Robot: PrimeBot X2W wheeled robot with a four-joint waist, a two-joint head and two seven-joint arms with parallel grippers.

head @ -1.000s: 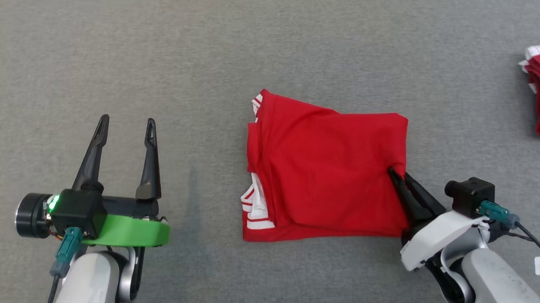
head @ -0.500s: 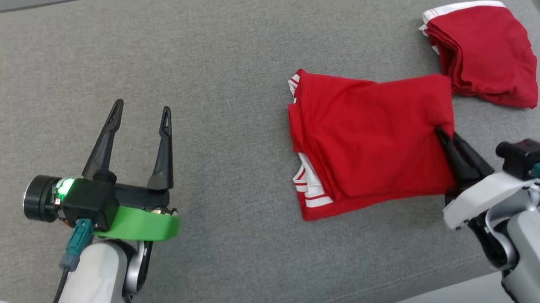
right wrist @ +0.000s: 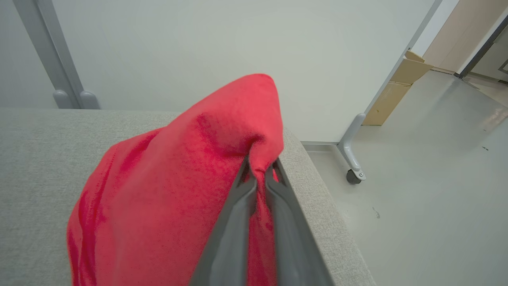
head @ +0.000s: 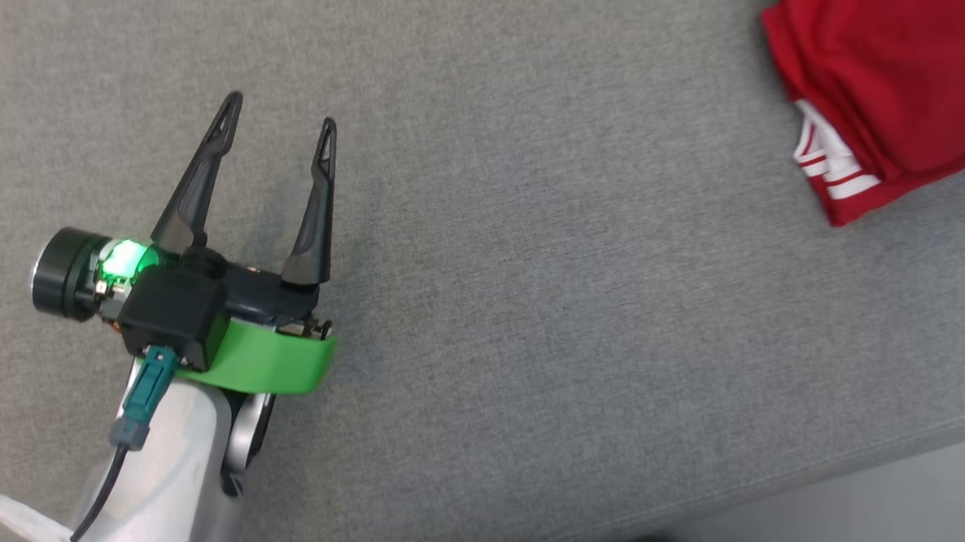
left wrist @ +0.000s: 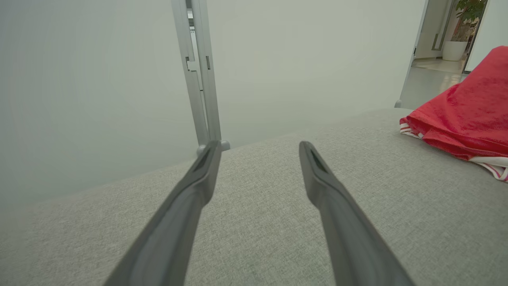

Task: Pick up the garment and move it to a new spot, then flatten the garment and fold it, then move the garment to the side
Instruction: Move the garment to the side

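At the right end of the bench [head: 530,306], grips the folded red garment [right wrist: 158,198] by one bunched corner with closed right fingers [right wrist: 234,222], left fingers [head: 197,185] open and empty well apart, so risks dragging the folds loose or letting it slip over the edge.

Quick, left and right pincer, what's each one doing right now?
Left pincer: open, holding nothing.
Right pincer: closed, pinching an edge of the folded red garment.
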